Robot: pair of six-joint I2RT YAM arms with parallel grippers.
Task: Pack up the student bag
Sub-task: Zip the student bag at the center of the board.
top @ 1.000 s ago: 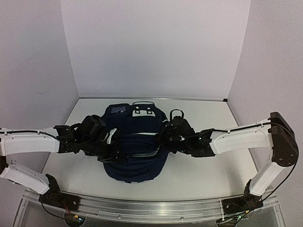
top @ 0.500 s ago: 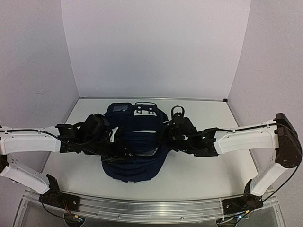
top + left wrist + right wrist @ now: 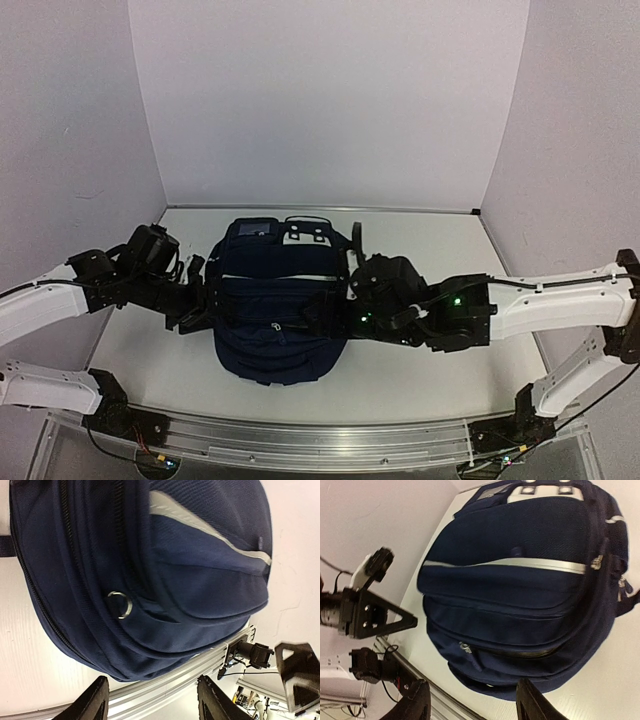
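Observation:
The student bag [image 3: 278,305], a navy backpack with white stripes, lies flat in the middle of the table, its front pocket's zip partly open. My left gripper [image 3: 196,300] stands open just off the bag's left side. In the left wrist view its fingers [image 3: 94,702] frame the bag's [image 3: 150,565] lower edge with nothing between them, and a metal ring pull [image 3: 120,604] shows on a zip. My right gripper [image 3: 330,310] is open at the bag's right side. In the right wrist view the bag [image 3: 520,595] lies ahead of the empty jaws, with a zip pull [image 3: 466,648] on its front pocket.
An aluminium rail [image 3: 300,440] runs along the table's near edge, close to the bag's bottom. Lilac walls close in the left, back and right. White tabletop [image 3: 430,370] shows on both sides of the bag.
Both grippers have opened and drawn back off the bag. The left arm has pulled out to the left and the right arm has risen higher. The bag has settled flatter.

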